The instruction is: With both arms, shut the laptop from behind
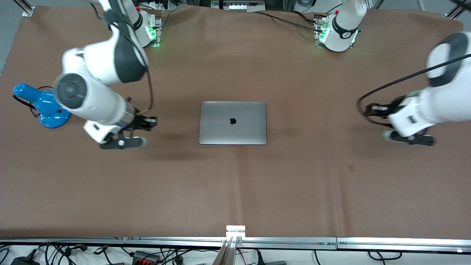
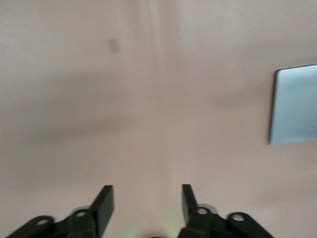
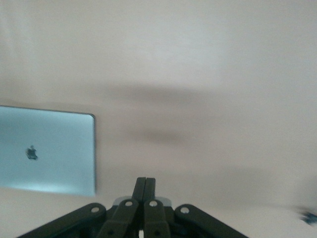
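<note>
Both my hands hover over bare worktop (image 1: 294, 184), well apart from the laptop (image 1: 233, 123), which lies shut and flat at mid-worktop. My left hand (image 2: 147, 203) is spread open; my right hand (image 3: 145, 186) is pinched closed on nothing.

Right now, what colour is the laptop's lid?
Silver-grey, with a dark logo; the laptop shows best in the front view.

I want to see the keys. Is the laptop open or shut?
Shut. The laptop lies flat on the table, its lid with the logo facing up, no keys showing.
</note>
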`<action>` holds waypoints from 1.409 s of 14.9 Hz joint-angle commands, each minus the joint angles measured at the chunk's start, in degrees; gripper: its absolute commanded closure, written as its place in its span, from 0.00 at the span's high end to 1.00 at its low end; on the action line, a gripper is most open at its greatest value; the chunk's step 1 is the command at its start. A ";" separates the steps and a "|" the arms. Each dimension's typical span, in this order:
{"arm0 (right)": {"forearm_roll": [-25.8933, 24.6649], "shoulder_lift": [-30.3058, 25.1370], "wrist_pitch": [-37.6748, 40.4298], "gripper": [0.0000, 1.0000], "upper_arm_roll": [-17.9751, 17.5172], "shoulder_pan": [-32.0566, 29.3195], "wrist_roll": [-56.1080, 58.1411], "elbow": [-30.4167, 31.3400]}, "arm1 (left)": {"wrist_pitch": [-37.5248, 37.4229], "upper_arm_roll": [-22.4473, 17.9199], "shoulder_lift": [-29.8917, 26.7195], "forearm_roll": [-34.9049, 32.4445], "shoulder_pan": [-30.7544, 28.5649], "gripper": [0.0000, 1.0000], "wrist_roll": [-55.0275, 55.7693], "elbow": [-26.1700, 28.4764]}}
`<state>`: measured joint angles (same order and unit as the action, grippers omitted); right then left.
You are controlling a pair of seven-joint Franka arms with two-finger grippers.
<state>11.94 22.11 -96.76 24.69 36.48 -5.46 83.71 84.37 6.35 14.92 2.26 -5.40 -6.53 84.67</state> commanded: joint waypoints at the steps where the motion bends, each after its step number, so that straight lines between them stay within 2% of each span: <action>1: -0.95 1.89 6.49 0.00 4.82 0.00 6.40 -6.52 | -1.75 -4.75 -4.10 -0.59 0.92 1.00 -3.40 1.46; 2: -1.04 1.89 7.11 0.18 6.23 0.00 7.73 -7.50 | -1.14 -4.94 -4.54 -0.50 0.92 1.00 -2.88 1.38; 3: -1.04 1.89 7.46 0.72 7.46 0.08 7.65 -8.11 | 0.26 -5.46 -4.55 -0.50 0.83 1.00 -2.70 1.38; 4: -0.95 1.80 7.46 1.00 8.60 0.26 7.74 -8.30 | 0.01 -5.91 -4.89 -0.33 0.74 1.00 -0.87 2.07; 6: -0.42 1.71 7.55 1.00 10.28 0.00 7.74 -8.38 | 1.14 -5.04 -10.23 -0.67 1.53 1.00 11.47 8.46; 7: -0.34 1.01 7.20 1.00 10.81 -0.44 7.74 -8.38 | 2.11 -4.77 -10.52 -0.76 1.62 1.00 13.19 9.37; 9: -0.16 -0.04 6.41 1.00 10.03 -3.41 7.74 -9.52 | 4.82 -5.29 -10.26 -0.76 1.62 1.00 6.05 8.67; 10: -0.25 -0.57 6.41 1.00 8.11 -6.13 7.22 -9.53 | 5.10 -5.29 -10.26 -0.76 1.53 1.00 5.31 8.85; 13: -2.17 -3.03 4.05 1.00 -6.28 -20.78 6.86 -9.44 | 4.93 -5.12 -10.35 -0.85 1.71 1.00 5.39 9.02; 16: -7.27 -5.66 2.02 1.00 -18.24 -32.40 6.77 -7.95 | 4.93 -5.82 -10.26 -0.85 1.53 1.00 5.39 8.85; 17: -7.54 -6.19 2.02 1.00 -19.93 -34.35 6.77 -7.42 | 4.41 -5.65 -10.26 -0.94 1.53 1.00 5.48 8.59; 21: -8.24 -8.65 2.45 1.00 -20.12 -34.72 7.65 -4.70 | 4.05 -5.03 -10.26 -0.94 1.53 1.00 5.92 8.32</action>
<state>5.38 16.27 -93.85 6.14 2.49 1.27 75.70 88.33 1.14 6.19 2.26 -3.95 0.26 91.81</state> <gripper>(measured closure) 0.000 0.000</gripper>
